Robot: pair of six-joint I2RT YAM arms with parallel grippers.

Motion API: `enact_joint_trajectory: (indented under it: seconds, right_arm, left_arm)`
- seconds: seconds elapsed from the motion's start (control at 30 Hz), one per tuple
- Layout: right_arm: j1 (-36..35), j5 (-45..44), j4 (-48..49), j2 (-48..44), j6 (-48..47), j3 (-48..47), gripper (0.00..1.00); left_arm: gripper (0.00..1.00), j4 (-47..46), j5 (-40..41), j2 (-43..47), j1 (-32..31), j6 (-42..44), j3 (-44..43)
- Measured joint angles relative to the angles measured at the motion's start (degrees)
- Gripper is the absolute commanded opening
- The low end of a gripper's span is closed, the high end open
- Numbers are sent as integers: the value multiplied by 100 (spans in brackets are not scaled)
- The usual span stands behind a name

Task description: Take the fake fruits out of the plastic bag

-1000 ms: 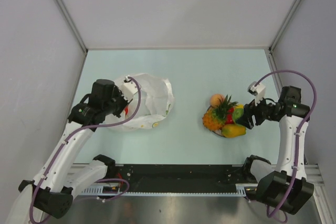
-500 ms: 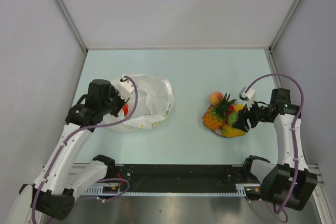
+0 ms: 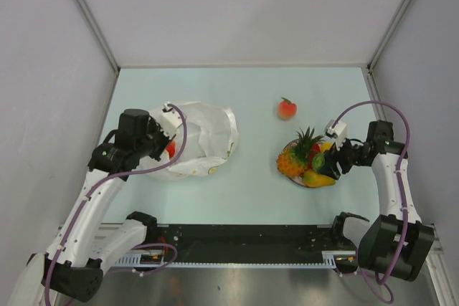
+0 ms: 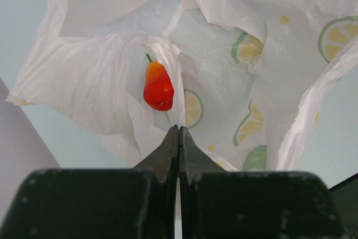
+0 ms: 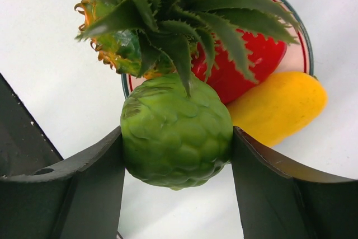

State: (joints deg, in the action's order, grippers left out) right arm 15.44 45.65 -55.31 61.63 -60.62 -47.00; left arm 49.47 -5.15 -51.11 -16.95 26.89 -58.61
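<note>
The plastic bag (image 3: 204,134) lies crumpled at the left, lemon-printed inside (image 4: 251,54). My left gripper (image 3: 166,147) is at its left edge, jaws shut (image 4: 178,130) on a raised fold of the bag. A red-orange fruit with a stem (image 4: 158,85) lies inside the bag just beyond the tips. My right gripper (image 3: 324,163) is shut on the green lumpy fruit (image 5: 176,132) at the plate's right edge. The pineapple (image 3: 295,157), red strawberry (image 5: 246,65) and mango (image 3: 319,178) lie on the plate (image 5: 305,48). The peach (image 3: 287,108) lies alone on the table.
Grey walls enclose the table on the left, back and right. The black rail with the arm bases (image 3: 244,245) runs along the near edge. Pale table shows between the bag and the plate.
The peach has rolled away from the plate toward the back. My right gripper has moved down toward the plate with the green fruit. The left arm has barely shifted.
</note>
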Motion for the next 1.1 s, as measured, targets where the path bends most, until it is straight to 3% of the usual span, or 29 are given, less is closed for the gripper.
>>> enact_joint_trajectory:
  seconds: [0.03, 0.17, 0.2, 0.33, 0.4, 0.43, 0.5, 0.53, 0.63, 0.77, 0.93, 1.1]
  right_arm:
    - [-2, -4, 2, 0, -11, 22, 57]
    - [-2, -2, 98, -13, -76, 114, 95]
    - [-2, 0, 120, -20, -83, 127, 100]
    - [-2, -79, 120, -133, -96, 216, 100]
    - [0, -109, 120, -267, -96, 221, 100]
    - [11, -127, 125, -389, -94, 221, 100]
    - [35, -142, 105, -654, -92, 219, 100]
    - [46, -155, 70, -761, -85, 199, 100]
    - [92, -175, -107, -997, 28, -83, 100]
    - [160, -125, -20, -1016, 586, -717, 100]
    - [151, 57, 776, -975, 1784, -1191, 100]
    - [76, -35, 1945, -592, 3224, -1290, 100]
  left_arm:
    - [0, -2, -7, -2, 0, 0, 0]
    - [0, 0, -24, -24, 15, 0, 0]
    - [0, 2, -31, -28, 17, 0, 0]
    - [0, 28, -103, -33, 26, -2, 0]
    - [9, 48, -127, -44, 28, -2, 0]
    - [16, 59, -138, -63, 31, -7, -2]
    - [38, 90, -162, -111, 37, -11, -17]
    - [61, 122, -177, -151, 37, -20, -59]
    - [81, 245, -280, -304, 46, -66, -382]
    - [91, 487, -551, -573, 59, -140, -1255]
    - [100, 708, -1016, -1231, 59, -256, -2997]
    - [100, 627, -1351, -2022, 15, -450, -4468]
